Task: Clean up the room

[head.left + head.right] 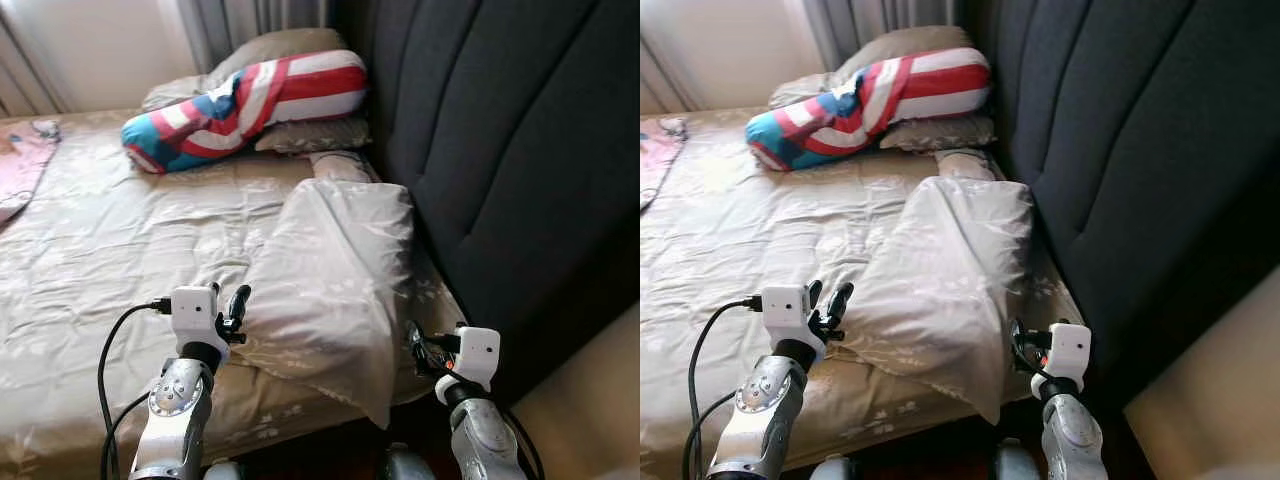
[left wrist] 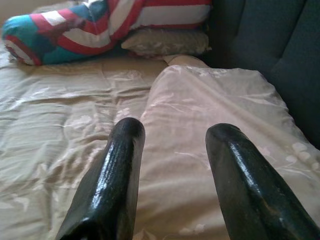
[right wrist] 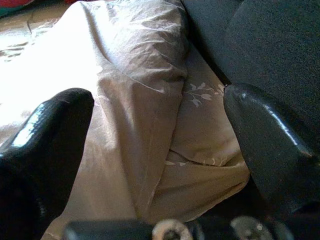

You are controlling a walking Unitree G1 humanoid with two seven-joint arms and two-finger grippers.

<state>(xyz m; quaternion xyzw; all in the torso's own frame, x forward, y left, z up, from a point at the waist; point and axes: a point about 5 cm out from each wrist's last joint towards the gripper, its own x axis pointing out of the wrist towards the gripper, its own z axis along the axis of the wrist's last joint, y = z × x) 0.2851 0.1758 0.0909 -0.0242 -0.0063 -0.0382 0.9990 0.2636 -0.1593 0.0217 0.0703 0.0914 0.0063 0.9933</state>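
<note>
A large beige pillow with a pale floral print is seen lying lengthwise on the right side of the bed, its near corner drooping over the near edge of the mattress and its right side close against the dark grey padded headboard; the pillow is set on a crumpled beige floral bedsheet that covers the mattress.

The left gripper is held just beside the pillow's near left edge, its two black fingers parted by a moderate gap with nothing between them; whether the fingers touch the fabric cannot be told. The right gripper is held at the pillow's near right corner, next to the headboard, with its fingers spread wide and nothing gripped; the drooping corner of the pillow is seen between them in the right wrist view.

At the far end of the bed a long bolster cushion in red, white and blue stripes with teal patches is laid across two more beige pillows, one under it and one behind it; a small rolled beige fold is seen between those and the large pillow. A pink patterned cloth is spread at the far left edge of the bed; grey curtains hang beyond the bed's far end.
</note>
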